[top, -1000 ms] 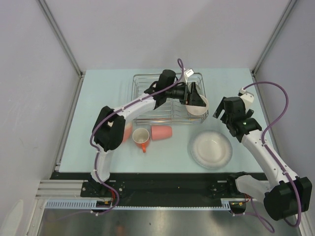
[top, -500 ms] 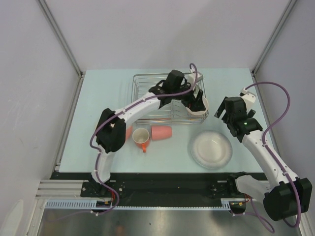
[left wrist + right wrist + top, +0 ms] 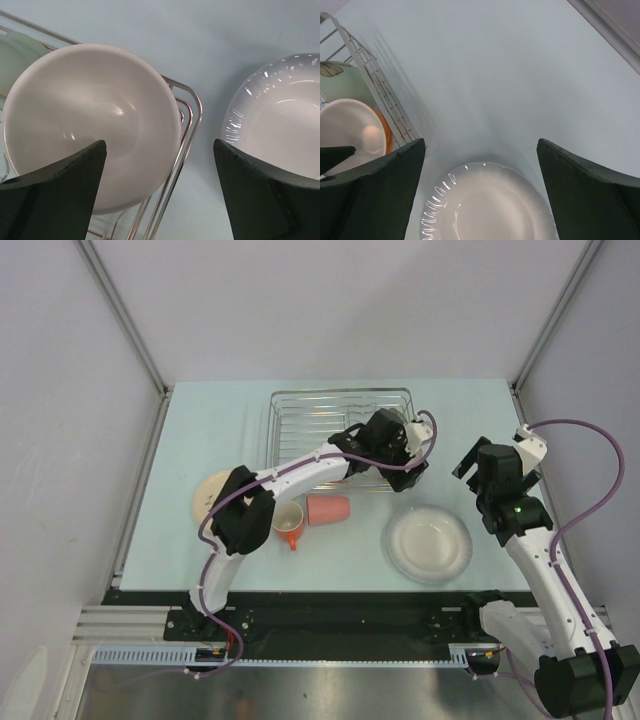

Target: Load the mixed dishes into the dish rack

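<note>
The dish rack point(image 3: 300, 412) stands at the back middle of the table. In its near right corner lies the small white bowl point(image 3: 90, 120), with an orange cup's rim point(image 3: 383, 134) showing at its side and the pale green bowl point(image 3: 11, 57) behind it. My left gripper point(image 3: 405, 462) hovers open above that corner, touching nothing, with the rack's wire point(image 3: 192, 102) between its fingers. The large whitish plate point(image 3: 430, 543) lies on the table at the right. My right gripper point(image 3: 490, 478) hangs open above the plate's far edge point(image 3: 485, 175), empty.
On the table in front of the rack lie a pink tumbler point(image 3: 328, 509) on its side and an orange-handled mug point(image 3: 288, 520). A pale pinkish plate point(image 3: 212, 490) lies at the left, partly behind the left arm's elbow.
The left gripper stayed open, turned and came down towards the white bowl in the rack's corner. The right gripper shifted a little to the right.
</note>
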{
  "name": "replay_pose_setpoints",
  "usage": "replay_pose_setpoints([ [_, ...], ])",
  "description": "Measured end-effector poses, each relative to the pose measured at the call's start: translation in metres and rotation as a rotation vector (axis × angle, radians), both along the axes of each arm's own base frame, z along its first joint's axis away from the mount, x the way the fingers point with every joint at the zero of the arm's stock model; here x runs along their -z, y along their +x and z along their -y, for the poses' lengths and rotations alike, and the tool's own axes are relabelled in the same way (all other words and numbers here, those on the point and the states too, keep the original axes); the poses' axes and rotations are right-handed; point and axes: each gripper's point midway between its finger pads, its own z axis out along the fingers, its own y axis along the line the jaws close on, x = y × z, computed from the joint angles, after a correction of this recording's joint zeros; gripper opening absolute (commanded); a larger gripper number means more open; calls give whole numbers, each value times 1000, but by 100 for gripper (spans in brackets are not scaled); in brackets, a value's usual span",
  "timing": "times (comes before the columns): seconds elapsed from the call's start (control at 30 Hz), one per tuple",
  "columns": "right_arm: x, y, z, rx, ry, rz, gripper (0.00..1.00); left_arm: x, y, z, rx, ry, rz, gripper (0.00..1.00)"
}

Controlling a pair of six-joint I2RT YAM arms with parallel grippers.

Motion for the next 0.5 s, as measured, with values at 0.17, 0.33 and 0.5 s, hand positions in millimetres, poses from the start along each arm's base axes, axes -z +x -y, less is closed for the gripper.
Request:
replay_pose_setpoints([
  [0.17, 6, -8, 2, -1, 7, -2, 100, 4, 3, 5, 9, 37, 56, 94],
  [0.33, 5, -9, -1, -13, 20, 7, 100, -9, -4, 18, 39, 21, 53, 94],
  [0.5, 14, -12, -2, -18, 22, -16, 100, -39, -12, 30, 64, -51, 18, 94],
])
